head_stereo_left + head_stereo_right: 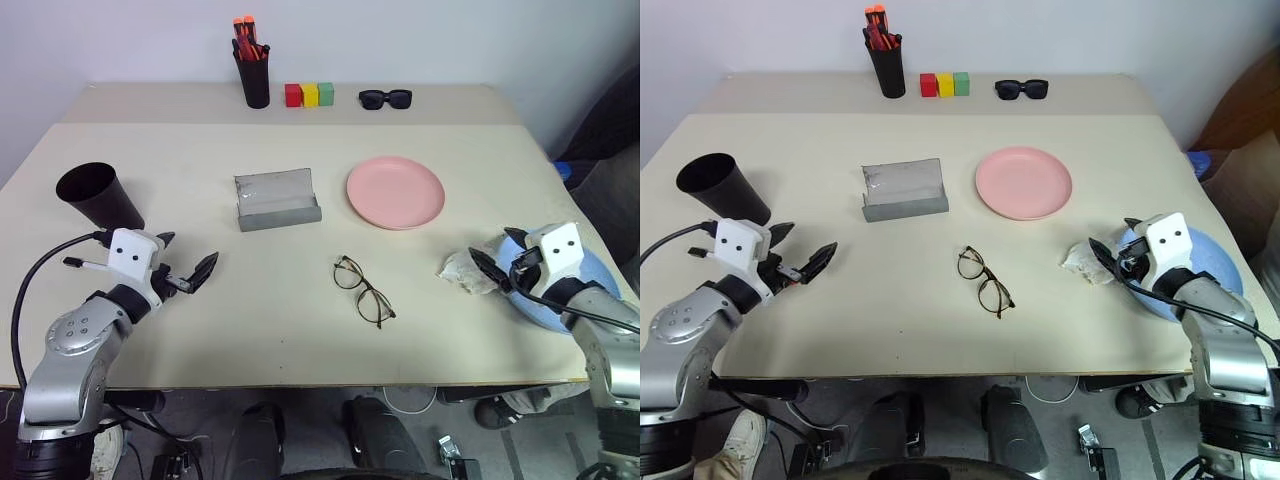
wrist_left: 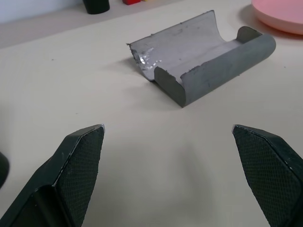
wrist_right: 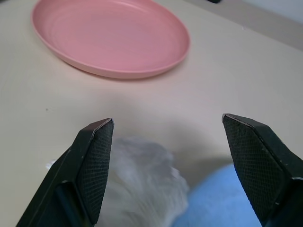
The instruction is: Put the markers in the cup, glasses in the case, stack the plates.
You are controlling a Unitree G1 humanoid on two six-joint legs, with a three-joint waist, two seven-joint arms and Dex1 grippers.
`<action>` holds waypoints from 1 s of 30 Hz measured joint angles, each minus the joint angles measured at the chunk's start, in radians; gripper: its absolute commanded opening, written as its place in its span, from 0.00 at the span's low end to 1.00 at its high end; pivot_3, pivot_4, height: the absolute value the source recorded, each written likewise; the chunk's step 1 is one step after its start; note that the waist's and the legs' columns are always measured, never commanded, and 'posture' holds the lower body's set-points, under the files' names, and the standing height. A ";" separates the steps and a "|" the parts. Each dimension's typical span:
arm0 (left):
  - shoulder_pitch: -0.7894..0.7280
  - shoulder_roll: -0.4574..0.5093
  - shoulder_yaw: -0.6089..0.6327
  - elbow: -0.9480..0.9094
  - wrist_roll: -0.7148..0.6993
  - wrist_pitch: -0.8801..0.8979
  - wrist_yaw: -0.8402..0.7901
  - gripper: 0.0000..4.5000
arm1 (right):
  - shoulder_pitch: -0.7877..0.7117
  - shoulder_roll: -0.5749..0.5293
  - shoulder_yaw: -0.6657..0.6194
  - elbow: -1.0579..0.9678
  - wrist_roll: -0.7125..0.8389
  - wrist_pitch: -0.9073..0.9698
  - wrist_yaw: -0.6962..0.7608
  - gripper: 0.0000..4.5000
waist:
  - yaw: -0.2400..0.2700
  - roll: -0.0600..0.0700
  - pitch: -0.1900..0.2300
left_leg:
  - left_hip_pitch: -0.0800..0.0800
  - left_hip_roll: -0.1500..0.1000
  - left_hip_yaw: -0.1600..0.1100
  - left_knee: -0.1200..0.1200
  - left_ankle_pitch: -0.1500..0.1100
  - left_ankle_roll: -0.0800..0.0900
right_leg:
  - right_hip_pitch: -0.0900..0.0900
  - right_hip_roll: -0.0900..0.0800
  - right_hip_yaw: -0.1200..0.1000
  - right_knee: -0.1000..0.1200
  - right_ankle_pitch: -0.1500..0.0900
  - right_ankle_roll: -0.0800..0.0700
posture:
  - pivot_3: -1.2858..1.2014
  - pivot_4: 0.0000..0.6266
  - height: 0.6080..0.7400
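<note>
We look down on a broad beige table [image 1: 200,330] where nothing is yet sorted. A light blue round plate [image 1: 1225,262] sits at the right edge under our right gripper [image 1: 1112,258], a salmon pink round plastic plate [image 1: 396,192] lies well apart at centre, and the grey hinged case [image 1: 277,199] stands open beside it. The wide black tapered cup [image 1: 99,195] waits near our left gripper [image 1: 186,263]; red-capped markers [image 1: 246,32] stand in a narrow black holder [image 1: 256,80] at the far edge. Thin wire-frame glasses [image 1: 362,289] lie in the middle. Both grippers are spread wide, holding nothing. A crumpled white wrapper [image 1: 466,271] touching the blue plate may snag a grasp, we judge.
</note>
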 measured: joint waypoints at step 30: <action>0.012 -0.031 0.002 -0.068 0.028 0.075 0.126 0.99 | -0.265 0.122 0.278 0.015 0.000 0.017 0.050 0.83 | -0.001 0.000 0.000 | -0.001 0.000 0.000 0.005 -0.001 0.002 | 0.001 0.000 0.000 0.002 0.000 0.000 | 0.52 0.24 0.89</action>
